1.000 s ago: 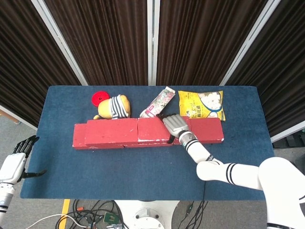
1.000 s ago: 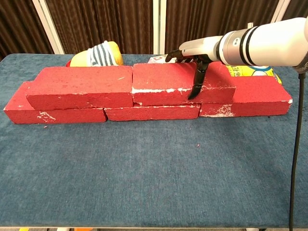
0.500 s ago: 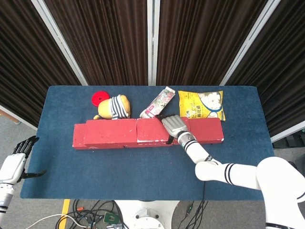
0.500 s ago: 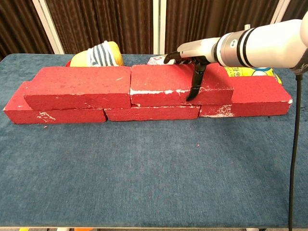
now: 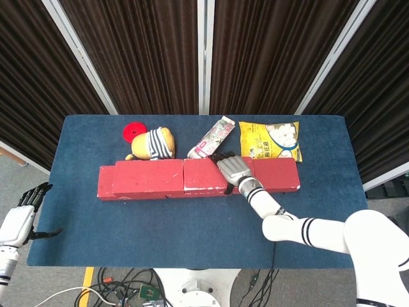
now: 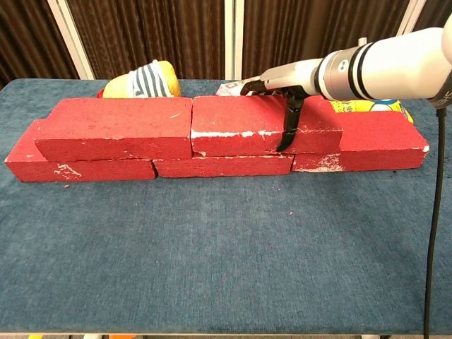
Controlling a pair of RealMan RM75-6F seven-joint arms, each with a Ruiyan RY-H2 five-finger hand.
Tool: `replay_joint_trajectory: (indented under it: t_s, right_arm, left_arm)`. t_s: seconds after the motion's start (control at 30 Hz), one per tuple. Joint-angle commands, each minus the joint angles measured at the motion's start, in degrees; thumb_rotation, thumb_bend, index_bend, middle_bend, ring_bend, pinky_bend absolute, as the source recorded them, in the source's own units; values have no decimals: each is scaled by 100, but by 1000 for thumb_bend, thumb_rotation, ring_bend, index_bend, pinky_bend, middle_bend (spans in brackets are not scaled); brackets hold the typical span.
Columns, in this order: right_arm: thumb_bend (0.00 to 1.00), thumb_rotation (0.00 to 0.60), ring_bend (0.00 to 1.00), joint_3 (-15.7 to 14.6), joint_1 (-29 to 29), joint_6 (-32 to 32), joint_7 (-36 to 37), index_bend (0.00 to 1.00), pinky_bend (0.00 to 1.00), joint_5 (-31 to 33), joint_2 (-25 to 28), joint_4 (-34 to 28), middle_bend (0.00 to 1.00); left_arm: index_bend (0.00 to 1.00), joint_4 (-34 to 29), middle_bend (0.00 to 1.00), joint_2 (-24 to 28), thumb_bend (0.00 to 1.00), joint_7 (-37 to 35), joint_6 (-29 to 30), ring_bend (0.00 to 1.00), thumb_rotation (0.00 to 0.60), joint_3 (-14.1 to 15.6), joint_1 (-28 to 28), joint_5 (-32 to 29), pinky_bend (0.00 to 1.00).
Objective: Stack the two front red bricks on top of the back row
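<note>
Now, both upper bricks already sit on the back row (image 6: pixel 226 164): the left top brick (image 6: pixel 116 127) and the right top brick (image 6: pixel 263 126) lie end to end, their ends touching, with the bottom course showing beneath and to either side. Your right robot hand (image 6: pixel 286 88) is draped over the right end of the right top brick, palm on the top face, fingers (image 5: pixel 220 156) reaching over the far edge and the thumb hanging down the front face. It clasps the brick across its width.

Expect these bricks to be stiff and rough, with chipped white edges. I would judge them fairly heavy for one hand, so a hold across the short width near the middle will balance better than one at the end. The gritty faces should not slip, but a dragged brick could shove its neighbour.

Your left robot hand (image 5: pixel 19 220) hangs off the left edge of the tabletop (image 5: pixel 192 236), fingers loosely spread and holding nothing.

Just behind the wall lie a striped plush toy (image 5: pixel 153 142), a red disc (image 5: pixel 134 131), a pink tube (image 5: pixel 212 137) and a yellow snack bag (image 5: pixel 270 141). The tube is close to your fingertips, so keep them from pushing it.
</note>
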Motion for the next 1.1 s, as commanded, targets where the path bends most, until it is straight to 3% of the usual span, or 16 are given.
replay_joint_trajectory:
  t_s: [0.03, 0.33, 0.53, 0.63, 0.77, 0.93, 1.1]
  right_arm:
    - [0, 600, 0, 33, -14, -5, 75, 0, 0, -70, 29, -25, 0]
    - [0, 600, 0, 118, -152, 118, 303, 0, 0, -479, 277, -380, 0]
    - [0, 600, 0, -54, -462, 824, 144, 0, 0, -960, 1113, -1493, 0]
    - [0, 600, 0, -204, -950, 1739, 110, 0, 0, -1682, 1630, -2161, 0]
    - [0, 600, 0, -747, -1989, 3080, 292, 0, 0, -3116, 2293, -2751, 0]
    - [0, 600, 0, -1409, -3178, 4212, 697, 0, 0, -4327, 2682, -2619, 0]
    - [0, 600, 0, -1693, -4277, 5125, 1113, 0, 0, -4814, 2566, -2044, 0]
  left_arm:
    - [0, -1, 0, 3, 0, -5, 2, 0, 600, -5, -1, -1, 0]
    - [0, -35, 0, 22, 0, 12, 29, 0, 600, -10, -2, 19, 0]
    - [0, -71, 0, 43, 0, 57, 86, 0, 600, -19, 27, 6, 0]
    - [0, -4, 0, -11, 0, 32, 230, 0, 600, -61, 47, 55, 0]
    - [0, 135, 0, -118, 0, 294, 523, 0, 600, -121, 103, 138, 0]
    - [0, -49, 0, -10, 0, 843, 617, 0, 600, -157, 132, 91, 0]
    - [0, -114, 0, 108, 0, 1155, 783, 0, 600, -133, 199, 168, 0]
